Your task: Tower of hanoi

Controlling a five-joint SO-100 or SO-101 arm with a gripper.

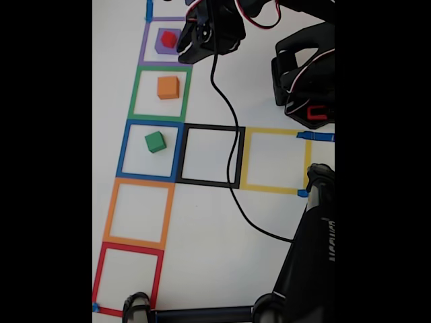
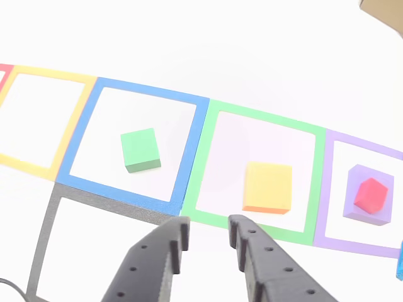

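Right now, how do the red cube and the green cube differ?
The red cube is smaller than the green cube. Red sits on top of the purple cube inside the purple square; green lies alone on the table inside the blue square. Both are plain cubes, untouched by the gripper.

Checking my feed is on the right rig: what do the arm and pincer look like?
The arm is black moulded plastic with red-and-white servo wires looping over its top and a black cable trailing across the table. The pincer has two dark grey fingers dotted with small round holes.
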